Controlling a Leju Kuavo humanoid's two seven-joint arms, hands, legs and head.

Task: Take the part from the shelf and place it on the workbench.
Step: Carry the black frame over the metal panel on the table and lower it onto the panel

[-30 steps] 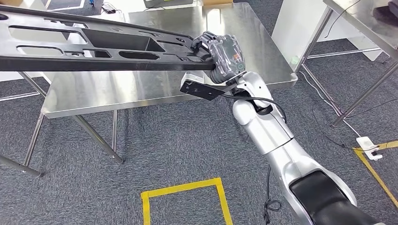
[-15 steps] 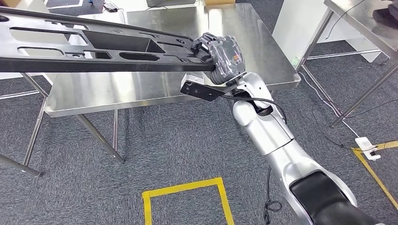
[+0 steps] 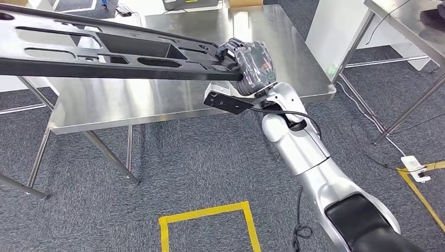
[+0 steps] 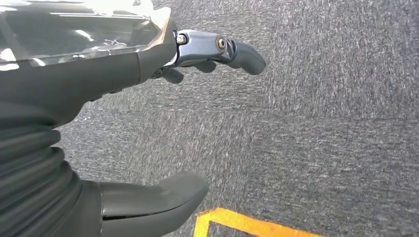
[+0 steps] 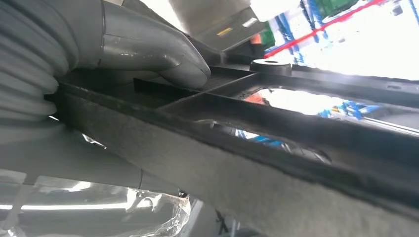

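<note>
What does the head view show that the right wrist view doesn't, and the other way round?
The head view alone shows the steel workbench under the long black part, the grey carpet, the yellow floor tape and the silver right arm. The right wrist view alone shows, close up, the thick grey thumb pressed on the part's ribbed face, with bright, blurred surroundings beyond. Both show the right hand gripping the end of the part.

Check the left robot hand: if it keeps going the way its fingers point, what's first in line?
Likely the grey carpet. The left robot hand is empty, fingers apart, nothing between it and the floor; yellow tape lies off to one side. Depth is unclear.
</note>
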